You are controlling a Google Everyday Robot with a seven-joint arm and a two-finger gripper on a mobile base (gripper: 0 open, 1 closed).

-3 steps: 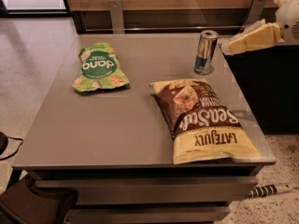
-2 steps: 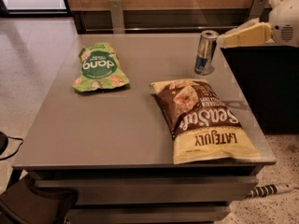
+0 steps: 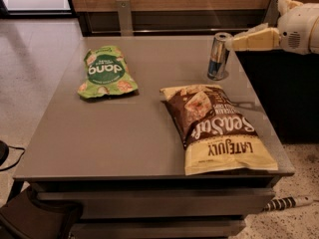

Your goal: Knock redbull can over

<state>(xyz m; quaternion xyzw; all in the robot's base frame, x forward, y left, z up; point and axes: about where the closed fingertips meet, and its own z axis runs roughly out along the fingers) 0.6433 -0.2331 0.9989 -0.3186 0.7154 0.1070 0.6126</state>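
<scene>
The redbull can (image 3: 219, 57) stands upright on the grey table (image 3: 124, 128), in the far right part of it and not far from the right edge. Its silver top is shiny, the body shows blue and silver panels, and a faint reflection lies on the table surface around its base.

The gripper (image 3: 234, 42) comes in from the right side, at the height of the can's upper part. Its cream fingers (image 3: 255, 39) are wide open, but in this view they overlap into one wedge that points to the left – nothing is held. The tip of this wedge is at the rim of the can on its right side; it seems to touch it, but this I cannot tell for sure.

Two snack bags lie flat on the same table. The brown and yellow bag (image 3: 215, 127) is in front of the can, near it but apart – its yellow end reaches the near edge. The green bag (image 3: 103, 71) lies at the left, well apart from the can
</scene>
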